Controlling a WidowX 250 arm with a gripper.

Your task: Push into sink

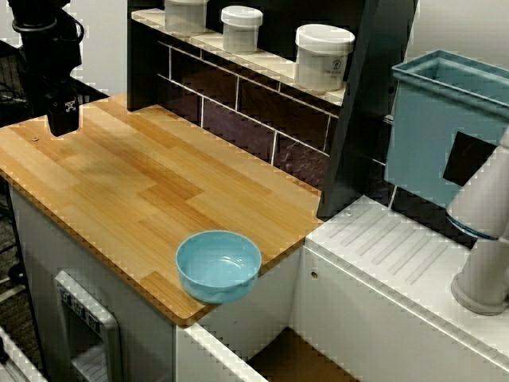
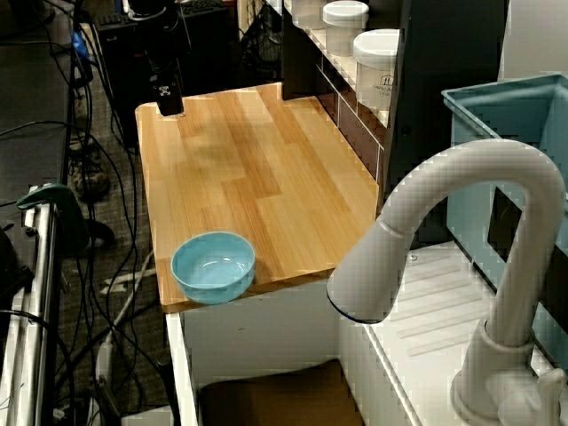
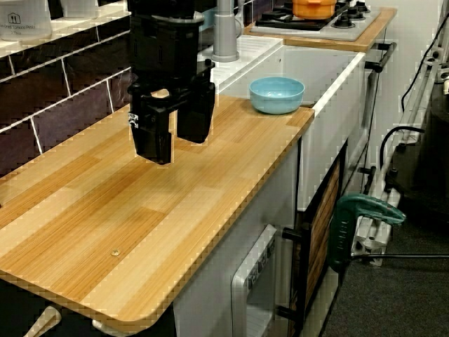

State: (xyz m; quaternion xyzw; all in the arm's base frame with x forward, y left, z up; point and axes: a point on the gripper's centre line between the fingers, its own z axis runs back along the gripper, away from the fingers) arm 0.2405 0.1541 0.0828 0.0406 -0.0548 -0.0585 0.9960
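Note:
A small light-blue bowl sits upright at the wooden counter's corner nearest the sink, its rim slightly over the edge. The sink lies just below and beyond that corner, white-walled with a brownish floor. My black gripper hangs over the far opposite end of the counter, well away from the bowl. Its two fingers are spread open with nothing between them.
A tiled back wall with a shelf of white jars runs along the counter. Beyond the sink stand a white faucet, a ribbed drainboard and a teal bin. A stove with an orange pot lies further on.

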